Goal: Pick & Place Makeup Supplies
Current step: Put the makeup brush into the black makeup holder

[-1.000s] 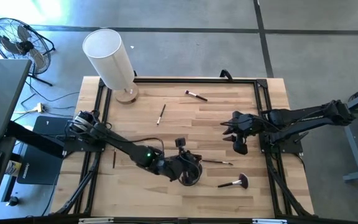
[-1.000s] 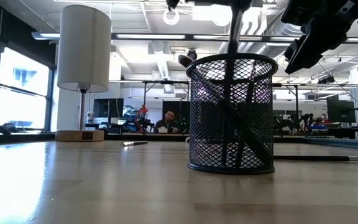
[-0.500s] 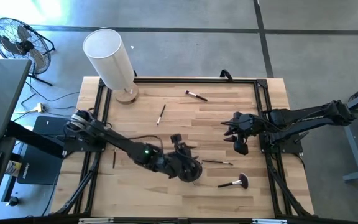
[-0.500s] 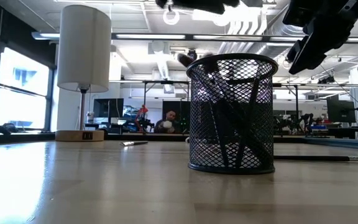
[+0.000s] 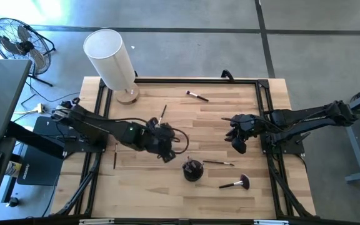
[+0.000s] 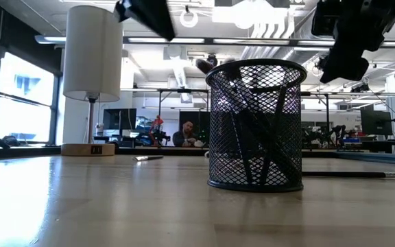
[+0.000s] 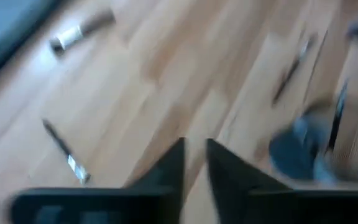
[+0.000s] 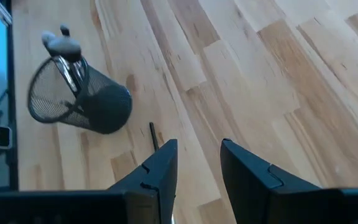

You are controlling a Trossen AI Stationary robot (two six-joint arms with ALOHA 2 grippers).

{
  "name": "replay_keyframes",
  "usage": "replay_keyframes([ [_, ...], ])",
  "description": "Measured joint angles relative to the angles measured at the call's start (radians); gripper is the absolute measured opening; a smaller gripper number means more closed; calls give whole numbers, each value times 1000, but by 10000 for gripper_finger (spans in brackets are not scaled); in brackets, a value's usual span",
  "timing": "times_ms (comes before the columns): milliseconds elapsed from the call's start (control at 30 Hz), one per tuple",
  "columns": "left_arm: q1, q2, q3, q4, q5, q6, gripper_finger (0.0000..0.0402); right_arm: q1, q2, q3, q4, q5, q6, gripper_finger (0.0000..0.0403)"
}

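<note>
A black mesh cup (image 5: 192, 170) stands near the table's front edge with several makeup brushes (image 6: 252, 137) upright inside it. More brushes lie flat on the wood: one at the far side (image 5: 197, 95), one left of centre (image 5: 162, 114), one by the left rail (image 5: 114, 156), one just right of the cup (image 5: 219, 163), and a fluffy-headed one (image 5: 234, 184). My left gripper (image 5: 166, 150) hovers to the left of the cup, shut with nothing between its fingers (image 7: 195, 146). My right gripper (image 5: 237, 147) hangs open over the right half of the table, with nothing in it (image 8: 199, 149).
A tall white cylinder (image 5: 110, 56) on a wooden base (image 5: 128, 95) stands at the far left corner. Black rails (image 5: 102, 106) run along the table's sides. Bare wood lies between the two grippers. A person (image 6: 186, 134) sits in the room beyond the table.
My left gripper stood right over the cup with a dark handle hanging under it into the cup's mouth. That handle is now gone from under it. The gripper has swung away toward the table's left and far side, turning as it went. My right gripper has rolled in place.
</note>
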Motion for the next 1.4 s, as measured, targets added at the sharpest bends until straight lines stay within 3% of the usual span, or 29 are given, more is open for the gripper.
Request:
replay_keyframes([
  [67,-2,-1,-12,-26,24,27,14,0,0,0,12,8,6,116],
  [200,-4,-1,-74,-17,33,70,7,0,0,0,37,48,30,114],
  [300,-3,-37,-160,-14,37,72,4,0,0,0,42,90,70,89],
  [467,-3,-216,-377,92,76,96,2,0,5,0,59,139,135,11],
  [567,-3,-345,-504,208,76,105,1,0,26,1,110,183,176,13],
  [833,-2,-655,-714,233,17,133,1,-4,204,18,274,268,238,2],
  [1000,3,-758,-747,232,-1,273,1,-54,384,129,276,276,222,1],
  [1100,31,-784,-754,215,58,365,1,-107,497,231,265,255,147,1],
  [1400,161,-800,-754,199,150,444,1,-354,829,695,11,156,-175,8],
])
